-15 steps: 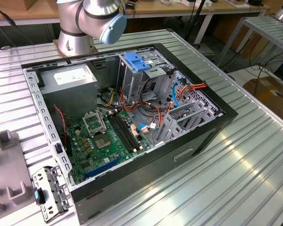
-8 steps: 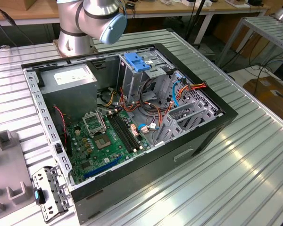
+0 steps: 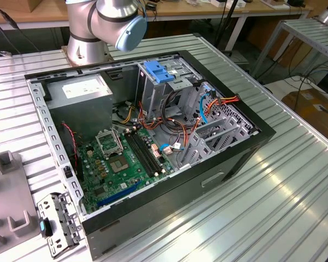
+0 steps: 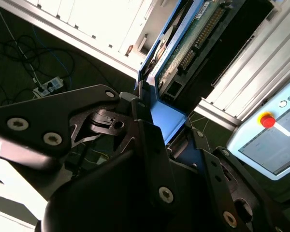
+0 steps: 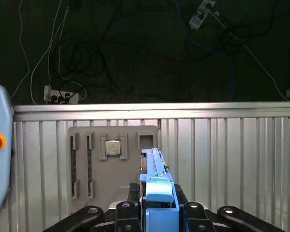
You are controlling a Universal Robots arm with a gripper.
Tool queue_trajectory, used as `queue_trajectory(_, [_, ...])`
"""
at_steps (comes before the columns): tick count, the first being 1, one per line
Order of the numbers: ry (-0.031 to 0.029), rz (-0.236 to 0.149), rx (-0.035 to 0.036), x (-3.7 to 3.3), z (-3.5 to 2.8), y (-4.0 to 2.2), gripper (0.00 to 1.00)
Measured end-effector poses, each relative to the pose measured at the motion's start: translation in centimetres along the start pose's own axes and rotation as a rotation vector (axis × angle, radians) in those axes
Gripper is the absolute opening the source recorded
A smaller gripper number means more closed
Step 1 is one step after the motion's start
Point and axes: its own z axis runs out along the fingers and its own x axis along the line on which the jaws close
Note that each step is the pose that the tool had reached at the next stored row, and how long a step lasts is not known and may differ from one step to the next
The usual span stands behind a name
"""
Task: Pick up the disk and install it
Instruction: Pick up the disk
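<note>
Right now the disk [image 4: 183, 50] is clamped in my gripper [image 4: 164, 121]. The jaws are closed on its bright blue carrier frame, and it hangs clear of the tabletop [image 5: 232, 159], well away from the computer case [image 3: 224, 172].

As I judge it, carrying it well means a square clamp on the carrier rails, never on the circuit board. The disk should travel level, with its connector edge free of my fingers [image 4: 140, 111].

In the second wrist view I get the disk's green board face and its rows of connectors, so I can check that the grip sits on plastic. In the first wrist view the disk [image 5: 157, 186] is edge-on, which tells me it sits straight between the jaws. Beyond it lies a grey fixture plate [image 5: 82, 159] with a small chip [image 5: 112, 147] seated in it.

The exterior view gives me the case itself. The drive cage [image 3: 153, 101] with its light-blue latch plate [image 3: 156, 72] stands at about one o'clock from the motherboard [image 3: 120, 164]. Orange and blue cables [image 3: 228, 101] trail at three o'clock of the cage, and I judge them a snag risk.
</note>
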Motion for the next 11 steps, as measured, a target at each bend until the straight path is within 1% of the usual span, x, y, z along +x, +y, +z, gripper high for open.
queue_trajectory(7, [0.0015, 0.0, 0.0, -0.02, -0.84, 0.0, 0.37])
queue_trajectory(11, [0.0024, 0.0, 0.0001, -0.06, -1.47, -0.01, 0.37])
